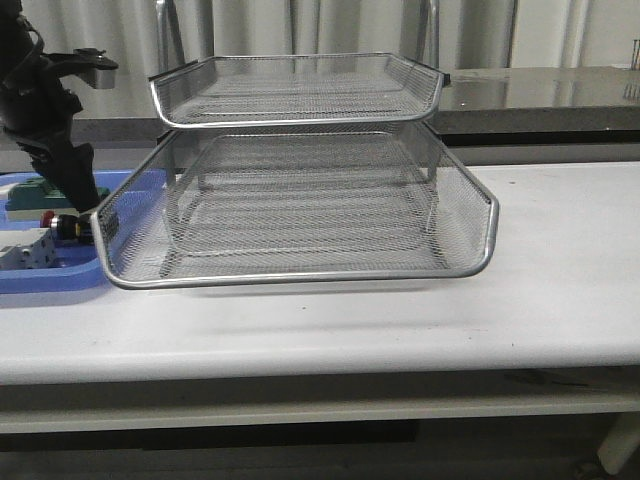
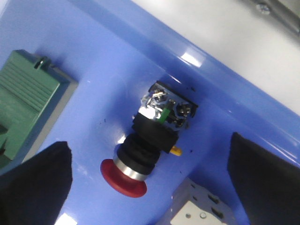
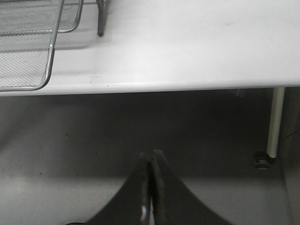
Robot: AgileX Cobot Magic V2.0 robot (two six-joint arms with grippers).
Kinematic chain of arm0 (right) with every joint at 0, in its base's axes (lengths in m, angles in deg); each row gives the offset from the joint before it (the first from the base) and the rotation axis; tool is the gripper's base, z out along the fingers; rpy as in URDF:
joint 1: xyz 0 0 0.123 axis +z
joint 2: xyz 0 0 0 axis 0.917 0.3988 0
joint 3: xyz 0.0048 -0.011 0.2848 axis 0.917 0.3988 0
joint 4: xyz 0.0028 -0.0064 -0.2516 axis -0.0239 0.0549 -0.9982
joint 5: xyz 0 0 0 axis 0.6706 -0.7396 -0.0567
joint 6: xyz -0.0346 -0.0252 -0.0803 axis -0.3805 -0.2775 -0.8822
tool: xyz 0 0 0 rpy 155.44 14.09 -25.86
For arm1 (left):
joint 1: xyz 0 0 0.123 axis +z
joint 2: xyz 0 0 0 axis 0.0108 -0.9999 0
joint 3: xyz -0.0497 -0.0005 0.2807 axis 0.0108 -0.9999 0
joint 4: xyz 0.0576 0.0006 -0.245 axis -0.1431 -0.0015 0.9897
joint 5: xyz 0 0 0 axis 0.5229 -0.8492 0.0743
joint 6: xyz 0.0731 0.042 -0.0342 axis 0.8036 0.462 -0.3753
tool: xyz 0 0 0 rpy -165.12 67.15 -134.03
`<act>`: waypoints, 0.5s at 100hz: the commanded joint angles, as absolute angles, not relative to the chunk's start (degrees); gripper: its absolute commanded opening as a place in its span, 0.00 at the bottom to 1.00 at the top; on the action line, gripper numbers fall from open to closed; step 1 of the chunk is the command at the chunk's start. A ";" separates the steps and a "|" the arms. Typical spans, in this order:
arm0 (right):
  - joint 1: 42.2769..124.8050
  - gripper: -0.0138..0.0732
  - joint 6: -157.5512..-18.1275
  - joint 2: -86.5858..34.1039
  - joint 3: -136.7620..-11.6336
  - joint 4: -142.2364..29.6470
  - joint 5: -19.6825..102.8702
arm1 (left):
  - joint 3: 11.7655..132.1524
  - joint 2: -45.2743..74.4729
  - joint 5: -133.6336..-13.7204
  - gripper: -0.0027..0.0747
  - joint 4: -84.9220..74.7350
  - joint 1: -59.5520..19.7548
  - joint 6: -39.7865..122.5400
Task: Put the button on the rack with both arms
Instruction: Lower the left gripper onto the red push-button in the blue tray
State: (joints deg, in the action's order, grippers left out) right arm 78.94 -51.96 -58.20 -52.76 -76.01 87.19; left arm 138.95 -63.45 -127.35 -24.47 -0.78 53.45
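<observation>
The button [image 2: 149, 140] lies on its side in the blue plastic tray [image 2: 93, 56], red cap [image 2: 123, 179] toward the left. My left gripper [image 2: 150, 151] is open, just above it, with one black finger [image 2: 37, 183] on each side and not touching it. In the front view the left gripper [image 1: 72, 205] hangs over the button [image 1: 57, 226] at the far left. The silver wire-mesh rack [image 1: 300, 200] stands in the middle of the table. My right gripper [image 3: 151, 157] is shut and empty, beyond the table's front edge, out of the front view.
A green block [image 2: 26, 103] and a white block [image 2: 201, 208] lie in the blue tray [image 1: 60, 275] close to the button. A corner of the rack [image 3: 28, 47] and a white table leg [image 3: 276, 122] show in the right wrist view.
</observation>
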 commanded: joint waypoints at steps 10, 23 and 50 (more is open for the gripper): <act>78.88 0.08 -52.15 -58.03 -54.23 -76.99 84.06 | 141.73 -60.93 -125.39 0.87 -23.06 -0.73 54.36; 78.88 0.08 -52.15 -58.03 -54.23 -76.99 84.06 | 141.73 -60.95 -124.07 0.87 -22.55 -0.73 55.41; 78.88 0.08 -52.15 -58.03 -54.23 -76.99 84.06 | 141.73 -61.59 -123.84 0.87 -22.19 -0.73 56.61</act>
